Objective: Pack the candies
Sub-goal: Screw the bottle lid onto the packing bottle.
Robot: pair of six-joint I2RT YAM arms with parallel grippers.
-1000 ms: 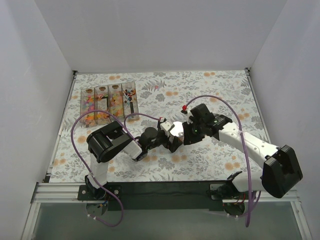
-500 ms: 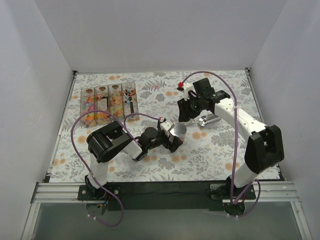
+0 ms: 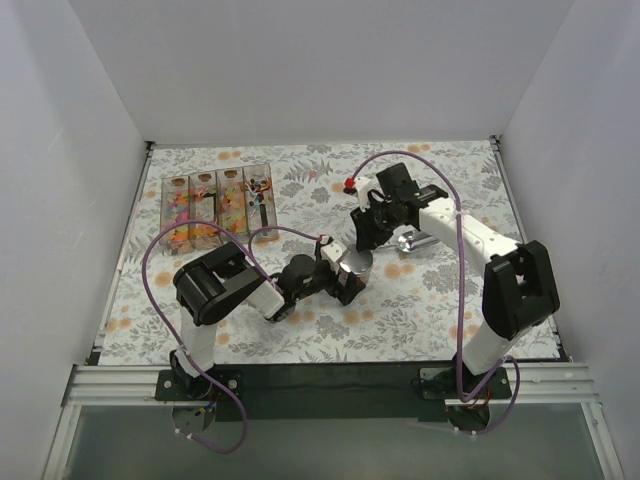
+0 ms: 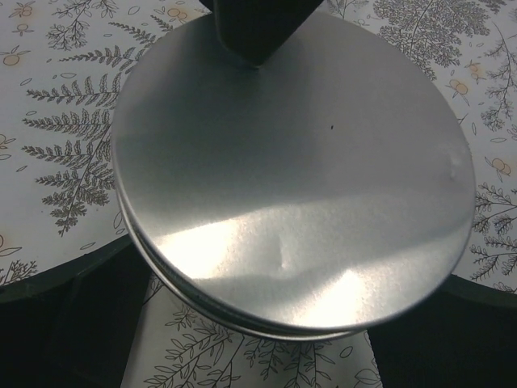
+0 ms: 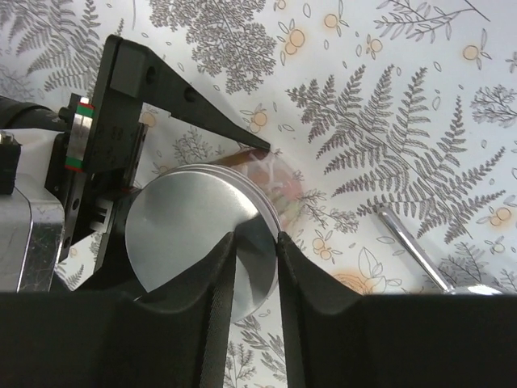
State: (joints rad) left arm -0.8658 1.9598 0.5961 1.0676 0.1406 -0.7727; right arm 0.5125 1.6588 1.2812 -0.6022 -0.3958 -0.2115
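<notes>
Candies [image 3: 182, 216]: lie in mixed colours in the four compartments of the clear tray at the far left of the table, well apart from both claws. A few more, reddish and blurred, show through the clear wall of the jar, between the left claw's fingers and just beyond the right claw's tips.
Tablecloth [image 3: 330, 322]: white with grey ferns and orange flower prints; covers the whole table top.
Tray [image 3: 218, 173]: clear, long compartments side by side; sits near the far left corner, well apart from the jar.
Left gripper [image 3: 345, 278]: reaches in from the left at mid-table, spread wide and closed on the sides of the jar, one pointed finger pressed to the clear wall.
Right gripper [image 5: 255, 246]: hangs over the far edge of the jar, fingers drawn near together with a narrow gap; rim of the lid shows in that gap. Cannot tell whether pinching the rim or only poised at it.
Jar [image 5: 273, 184]: round and clear-walled; held at mid-table between the two claws.
Lid [image 4: 291, 178]: plain shiny metal disc with a few small dents; sits on top of the jar.
Scoop [image 3: 414, 240]: metal; lies on the tablecloth just to the right of the jar, touched by neither claw.
</notes>
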